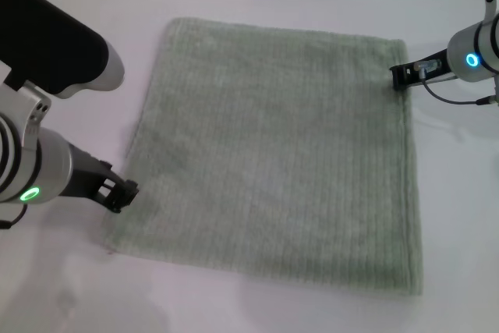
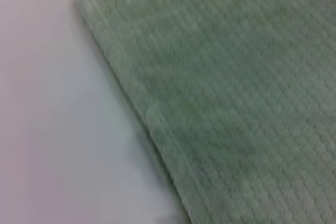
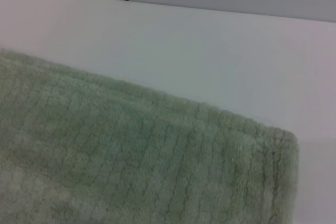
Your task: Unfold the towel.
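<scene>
1. One towel (image 1: 273, 154) lies spread flat on the white tabletop (image 1: 70, 271), pale green, ribbed.
2. Left gripper (image 1: 125, 193) sits at the towel's near-left edge, hovering above it; whether its fingers are parted or closed cannot be told.
3. Right gripper (image 1: 399, 76) sits at the far-right corner; its finger state cannot be told either.

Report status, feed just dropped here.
Left claw at towel's near-left edge, right claw at far-right corner. Towel flat on table. Nothing in the way.
</scene>
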Action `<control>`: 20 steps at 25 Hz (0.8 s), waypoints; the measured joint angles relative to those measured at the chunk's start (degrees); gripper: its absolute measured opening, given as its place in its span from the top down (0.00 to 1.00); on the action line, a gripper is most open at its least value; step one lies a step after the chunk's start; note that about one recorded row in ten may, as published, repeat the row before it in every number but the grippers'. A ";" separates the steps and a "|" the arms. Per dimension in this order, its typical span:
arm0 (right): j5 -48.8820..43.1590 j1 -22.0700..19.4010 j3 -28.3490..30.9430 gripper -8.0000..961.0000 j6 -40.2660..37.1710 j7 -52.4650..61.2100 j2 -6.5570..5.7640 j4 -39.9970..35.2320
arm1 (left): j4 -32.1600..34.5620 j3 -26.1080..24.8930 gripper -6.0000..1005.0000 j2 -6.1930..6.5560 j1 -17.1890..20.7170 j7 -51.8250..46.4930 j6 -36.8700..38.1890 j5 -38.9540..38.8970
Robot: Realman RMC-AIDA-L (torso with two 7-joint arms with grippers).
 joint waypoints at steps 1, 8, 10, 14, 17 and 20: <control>0.00 0.00 0.00 0.99 0.00 -0.05 0.00 0.00 | 0.00 0.00 0.61 0.02 0.08 -0.20 -0.16 0.00; 0.00 -0.43 -0.52 0.99 0.06 -0.18 0.00 2.69 | -1.34 -1.46 0.58 0.38 2.50 2.99 4.29 -0.02; 0.00 -0.93 -1.76 0.99 0.39 -0.17 0.09 5.70 | -1.16 -3.35 0.52 0.26 2.61 5.35 8.25 -0.01; 0.06 -3.19 -3.46 0.99 0.27 -0.17 0.65 15.47 | -1.06 -6.80 0.39 0.04 4.11 10.21 25.12 0.02; 0.38 -9.00 -8.37 0.99 -5.43 -0.20 0.96 29.36 | 1.15 -7.23 0.28 -0.30 8.61 12.82 49.72 -0.02; 0.38 -14.11 -13.29 0.99 -13.03 -0.55 0.98 37.03 | 3.50 -7.20 0.24 -0.46 10.52 13.37 62.02 -0.06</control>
